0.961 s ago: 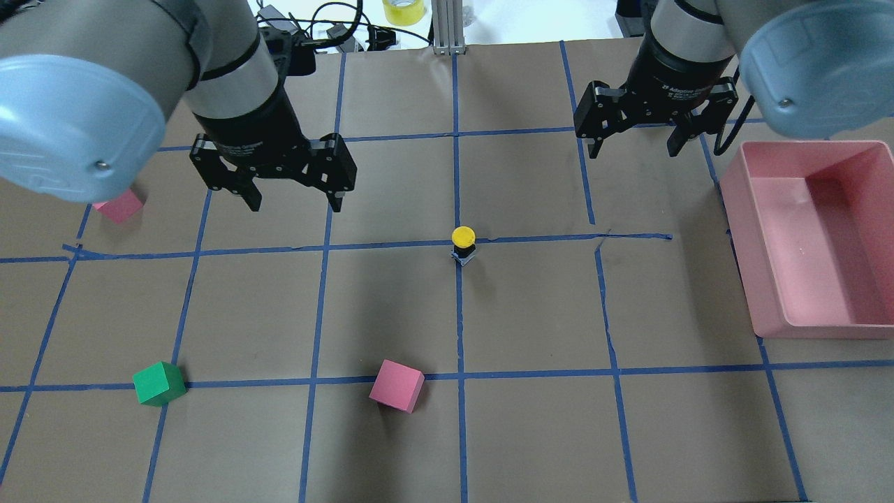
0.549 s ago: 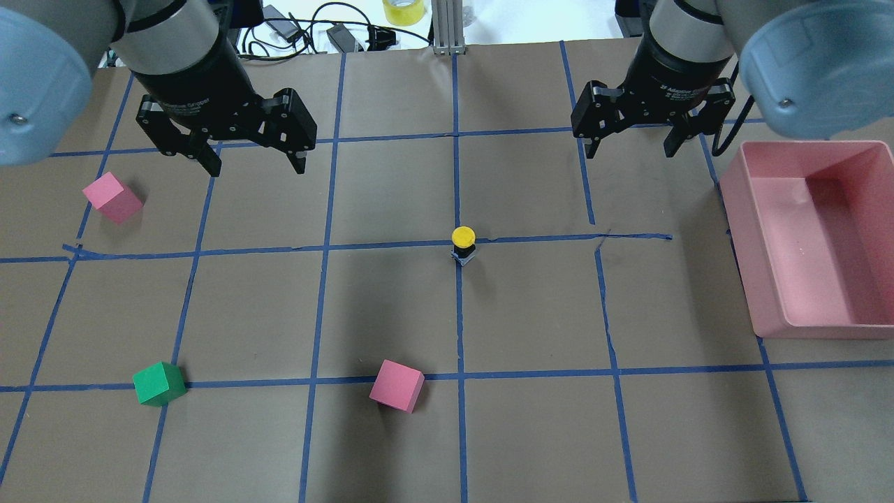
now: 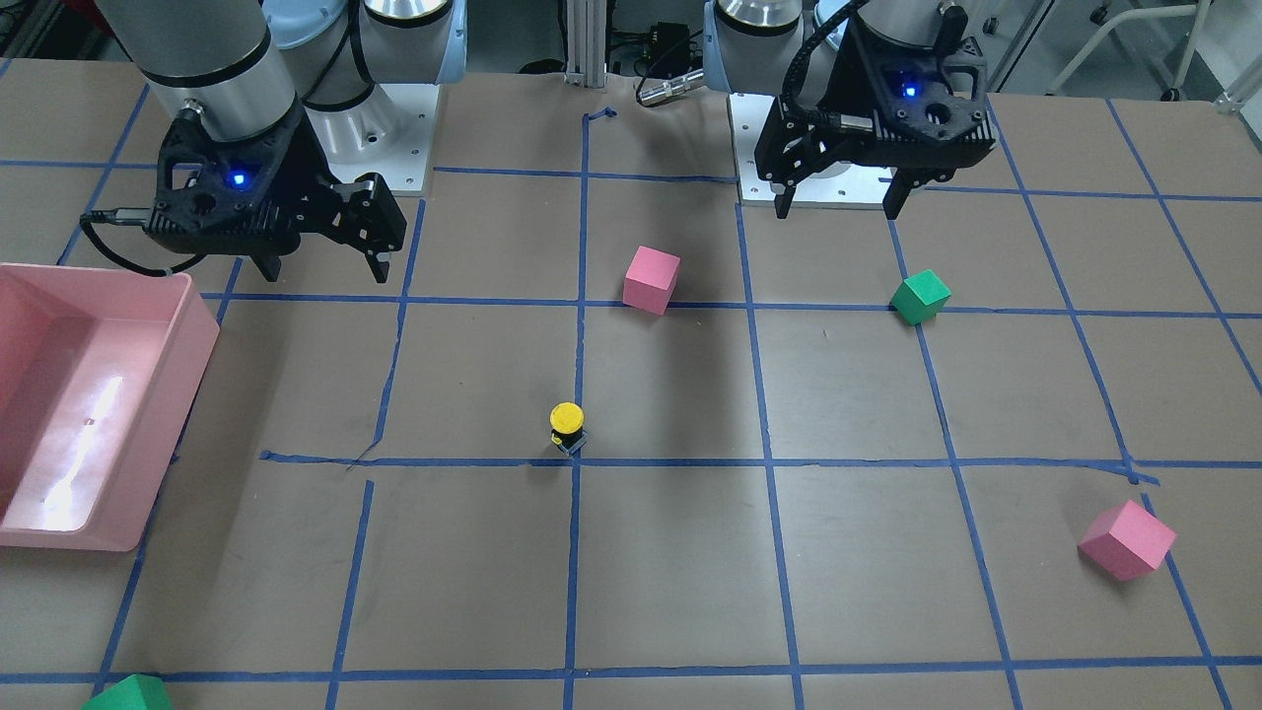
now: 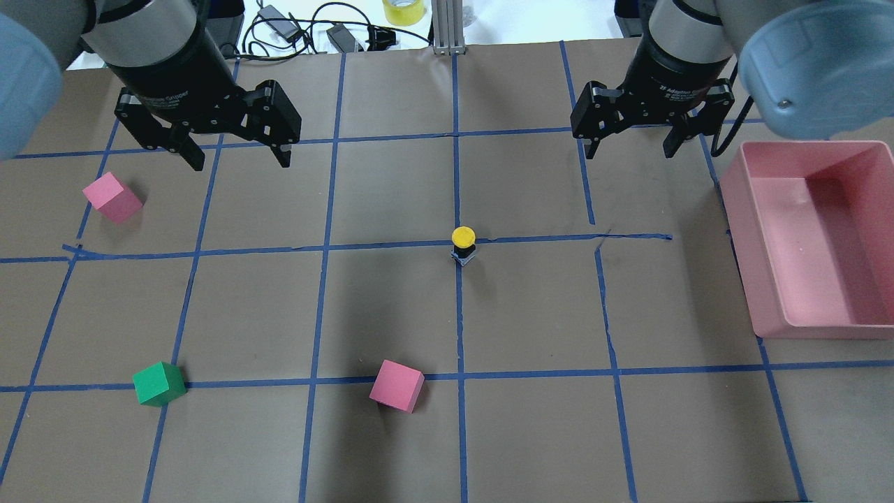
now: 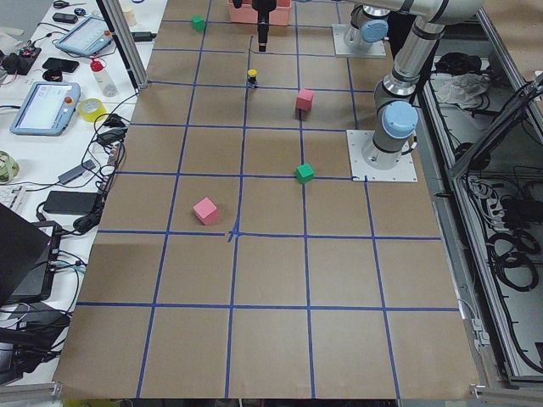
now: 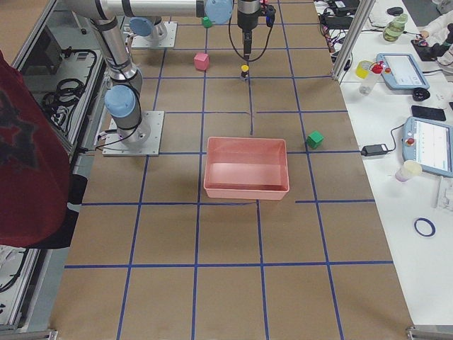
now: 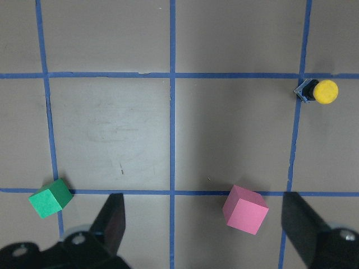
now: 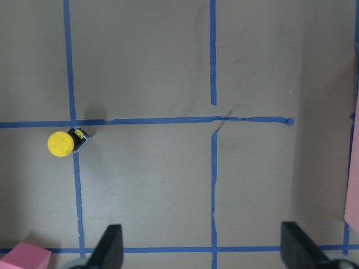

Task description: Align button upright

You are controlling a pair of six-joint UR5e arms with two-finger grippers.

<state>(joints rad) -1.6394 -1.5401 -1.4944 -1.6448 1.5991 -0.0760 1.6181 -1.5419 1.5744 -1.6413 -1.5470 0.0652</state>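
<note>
The button (image 4: pixel 463 243) stands upright, yellow cap on top, on a blue tape crossing near the table's middle. It also shows in the front view (image 3: pixel 567 426), the left wrist view (image 7: pixel 320 91) and the right wrist view (image 8: pixel 64 143). My left gripper (image 4: pixel 239 157) is open and empty, raised at the far left, well away from the button; it also shows in the front view (image 3: pixel 841 202). My right gripper (image 4: pixel 632 147) is open and empty, raised at the far right, also apart from the button; it also shows in the front view (image 3: pixel 325 266).
A pink bin (image 4: pixel 744 237) sits at the right edge. A pink cube (image 4: pixel 112 198) lies at the left below my left gripper. A green cube (image 4: pixel 159 383) and another pink cube (image 4: pixel 397 385) lie in the near half. Cables lie beyond the far edge.
My left gripper has moved back and to the left, away from the button, uncovering the left pink cube. The right gripper and the button have not moved.
</note>
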